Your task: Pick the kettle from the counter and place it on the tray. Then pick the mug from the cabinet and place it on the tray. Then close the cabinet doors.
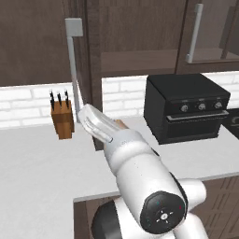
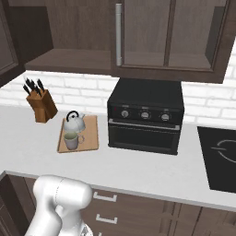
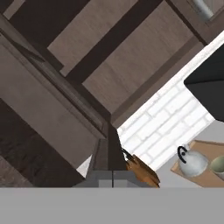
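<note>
**With kettle and mug both on the tray, the cabinet doors remain**

As both vessels already stand on the board, the open door looks to be the step in hand.

- Kettle [image 2: 74, 122]: on the far part of the tray, upright, black handle arched on top. Seen again in the hand view [image 3: 191, 162].
- Mug [image 2: 71, 140]: on the near part of the tray, just in front of the kettle, handle turned toward the oven. Cut by the frame edge in the hand view.
- Tray [image 2: 90, 137]: flat on the counter [image 2: 152, 173], between the knife block [image 2: 40, 105] and the black oven [image 2: 145, 117]. Its bare strip lies on the oven side.
- Cabinet [image 2: 73, 57]: the shelf stands exposed and bare above the knife block, so I judge it not yet shut.
- Cabinet doors: one door [image 1: 88, 70] swung out edge-on toward the room, its grey bar handle [image 1: 72, 60] facing the arm. The arm [image 1: 135, 163] reaches up toward that edge, likely to push it.
- Neighbouring glass door [image 2: 147, 32]: closed, bar handle beside it.
- Tool: its tips are together, seen at the bottom of the hand view.

Hard to make out:
- Whether the hand touches the door cannot be told.
- The same open door, at the far left of the right base view, is cut off.
</note>
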### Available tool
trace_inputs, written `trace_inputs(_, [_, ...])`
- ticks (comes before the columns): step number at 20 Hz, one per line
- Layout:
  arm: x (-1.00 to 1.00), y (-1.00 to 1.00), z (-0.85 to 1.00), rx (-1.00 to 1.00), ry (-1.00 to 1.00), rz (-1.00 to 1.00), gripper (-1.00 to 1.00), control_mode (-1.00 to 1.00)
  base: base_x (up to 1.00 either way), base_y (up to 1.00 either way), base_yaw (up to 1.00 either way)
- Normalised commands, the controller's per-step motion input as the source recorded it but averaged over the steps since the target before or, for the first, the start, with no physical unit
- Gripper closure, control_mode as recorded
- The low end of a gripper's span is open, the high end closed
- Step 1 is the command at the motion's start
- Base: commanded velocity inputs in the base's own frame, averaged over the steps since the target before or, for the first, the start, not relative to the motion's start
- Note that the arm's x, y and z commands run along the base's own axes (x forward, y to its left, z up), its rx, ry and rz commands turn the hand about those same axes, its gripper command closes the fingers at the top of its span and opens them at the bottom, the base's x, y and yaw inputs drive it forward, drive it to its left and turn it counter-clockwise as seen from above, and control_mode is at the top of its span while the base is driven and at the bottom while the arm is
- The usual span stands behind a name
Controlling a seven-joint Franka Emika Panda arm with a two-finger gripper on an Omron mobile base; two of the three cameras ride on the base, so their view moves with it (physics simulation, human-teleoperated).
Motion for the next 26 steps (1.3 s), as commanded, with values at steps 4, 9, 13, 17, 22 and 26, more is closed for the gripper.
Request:
trace_inputs(4, [-0.15,0.51,-0.14,0.00,-0.04,-0.11,1.00,-1.00,0.00,0.00,0.00])
trace_inputs(9, [-0.07,0.45,-0.12,0.00,-0.03,-0.17,1.00,-1.00,0.00,0.00,0.00])
trace_inputs(13, [-0.40,0.35,0.00,0.00,-0.09,-0.15,1.00,-1.00,0.00,0.00,0.00])
trace_inputs(17, [-0.62,0.34,0.00,0.00,-0.07,-0.06,1.00,-1.00,0.00,0.00,0.00])
trace_inputs(22, [-0.20,0.52,-0.04,0.00,0.00,0.00,1.00,-1.00,0.00,0.00,0.00])
trace_inputs(26, [0.55,0.56,-0.31,0.01,0.03,-0.02,1.00,-1.00,0.00,0.00,0.00])
